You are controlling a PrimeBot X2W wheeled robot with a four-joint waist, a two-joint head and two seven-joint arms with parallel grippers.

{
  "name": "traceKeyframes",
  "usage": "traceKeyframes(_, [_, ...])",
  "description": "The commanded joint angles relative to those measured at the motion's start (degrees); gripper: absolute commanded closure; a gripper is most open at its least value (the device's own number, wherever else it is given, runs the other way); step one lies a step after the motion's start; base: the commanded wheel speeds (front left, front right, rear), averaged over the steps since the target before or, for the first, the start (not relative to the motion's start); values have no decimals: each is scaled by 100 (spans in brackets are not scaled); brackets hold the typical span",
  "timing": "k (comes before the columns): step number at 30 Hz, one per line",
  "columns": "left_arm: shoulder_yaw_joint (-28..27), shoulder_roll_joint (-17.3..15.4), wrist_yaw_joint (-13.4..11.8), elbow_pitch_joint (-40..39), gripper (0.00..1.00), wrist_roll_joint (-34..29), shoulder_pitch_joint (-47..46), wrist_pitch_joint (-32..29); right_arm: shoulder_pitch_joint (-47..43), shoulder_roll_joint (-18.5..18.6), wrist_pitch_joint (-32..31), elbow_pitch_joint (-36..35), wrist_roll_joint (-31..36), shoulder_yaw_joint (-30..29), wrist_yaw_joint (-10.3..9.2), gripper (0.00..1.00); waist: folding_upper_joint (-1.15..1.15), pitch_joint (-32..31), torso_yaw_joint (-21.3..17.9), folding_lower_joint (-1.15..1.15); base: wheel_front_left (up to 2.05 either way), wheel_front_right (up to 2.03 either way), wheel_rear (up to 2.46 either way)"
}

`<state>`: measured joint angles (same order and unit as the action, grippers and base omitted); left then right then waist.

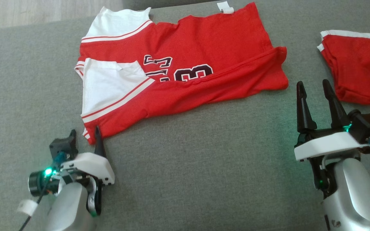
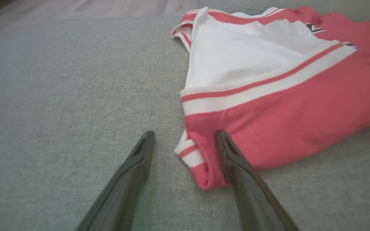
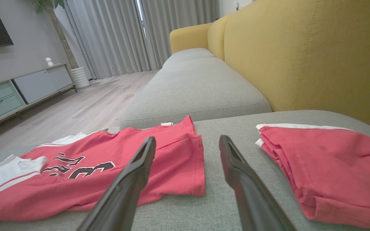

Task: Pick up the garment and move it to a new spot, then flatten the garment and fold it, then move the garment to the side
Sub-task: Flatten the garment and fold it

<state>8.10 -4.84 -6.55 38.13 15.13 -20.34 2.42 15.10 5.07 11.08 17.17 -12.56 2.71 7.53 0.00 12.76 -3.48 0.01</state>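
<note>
The garment (image 1: 204,48) is a red jersey with white shoulder panels and dark numbers, lying partly folded over on the grey sofa cushion (image 1: 204,166). My left gripper (image 1: 85,131) stands open at the jersey's near left corner. In the left wrist view the striped corner of the garment (image 2: 284,106) lies between the fingers of that gripper (image 2: 185,133), and the right-hand finger (image 2: 236,163) is against the red cloth. My right gripper (image 1: 312,83) is open and empty, just off the jersey's right hem. The right wrist view has the garment (image 3: 175,154) to the left of the gripper (image 3: 187,138).
A second red garment (image 1: 361,67), folded, lies at the right edge of the cushion, close to my right gripper; it also appears as the folded red garment (image 3: 332,166). A yellow sofa back (image 3: 300,54) rises on the right. Wooden floor (image 3: 85,106) lies beyond the cushion's far edge.
</note>
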Motion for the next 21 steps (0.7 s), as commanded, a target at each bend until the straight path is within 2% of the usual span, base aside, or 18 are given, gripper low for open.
traceKeyframes(1, [-125,-139,-13,-43,0,1,-240,-97,235,-31,13,-190,-34,104,-4,0,0,21,-20,-1,0,0,0])
traceKeyframes(2, [-125,-139,-13,-43,0,1,-240,-97,235,-31,13,-190,-34,104,-4,0,0,21,-20,-1,0,0,0])
traceKeyframes(3, [-128,-137,6,-9,18,31,-255,-137,240,-32,18,-187,-38,100,-4,0,0,27,-25,-1,0,0,0])
traceKeyframes(4, [-131,-138,13,11,69,50,-269,-149,242,-33,22,-183,-41,96,-4,0,0,31,-28,-1,0,0,0])
traceKeyframes(5, [-130,-140,14,24,100,60,-279,-146,243,-33,24,-177,-42,91,-4,0,0,34,-27,-1,0,0,0])
traceKeyframes(13, [-168,-186,32,-161,100,125,-412,201,280,-11,-96,-70,-16,72,-4,0,0,10,68,-1,0,0,0])
traceKeyframes(21, [-64,-345,163,-766,100,-15,-631,868,687,-92,-1010,590,68,-97,-4,0,0,57,161,-1,0,0,0])
